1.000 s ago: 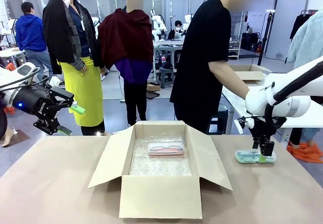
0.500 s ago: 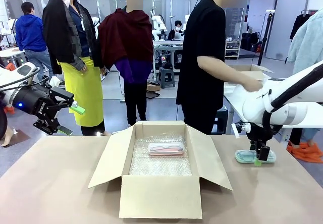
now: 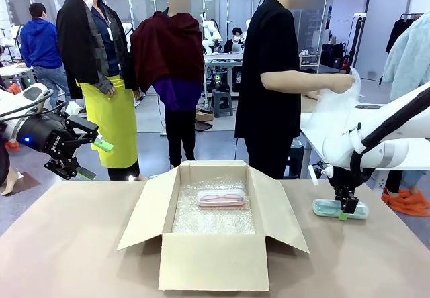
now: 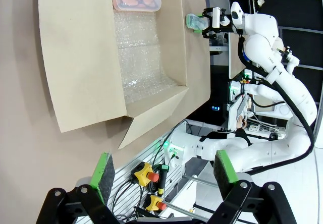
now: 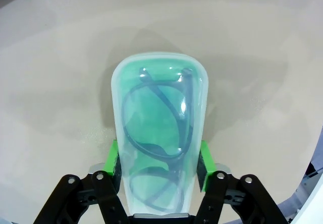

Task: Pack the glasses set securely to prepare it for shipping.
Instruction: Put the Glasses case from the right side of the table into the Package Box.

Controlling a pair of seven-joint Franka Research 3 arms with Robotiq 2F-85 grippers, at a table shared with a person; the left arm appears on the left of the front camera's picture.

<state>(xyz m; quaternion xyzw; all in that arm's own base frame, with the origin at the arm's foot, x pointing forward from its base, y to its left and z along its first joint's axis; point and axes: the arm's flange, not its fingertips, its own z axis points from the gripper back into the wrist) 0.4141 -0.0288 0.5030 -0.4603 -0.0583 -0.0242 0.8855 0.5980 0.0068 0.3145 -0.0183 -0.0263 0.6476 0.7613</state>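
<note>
The right end effector (image 5: 159, 163) was clamped across the narrow width of the clear rounded plastic case of mint-teal glasses (image 5: 159, 118), probably to lift it. The case lay flat on the tan tabletop (image 3: 376, 258), beside the open cardboard box (image 3: 215, 264). Inside the box, the pink-framed glasses case (image 3: 221, 197) rested on cushioning bubble wrap (image 3: 211, 223). The left end effector (image 3: 95, 159) hung open, well apart.

Front view: bright, even indoor light from overhead. The cardboard box (image 3: 208, 261) throws only a faint, soft shadow on the desk (image 3: 60, 258), and focus holds into the background. Left wrist view: wide-angle bowing toward the edges; the bubble wrap (image 4: 139, 42) glints. Right wrist view: small white highlights on the teal case (image 5: 159, 133), ringed by pale, overlapping shadows; the upper left corner darkens.
</note>
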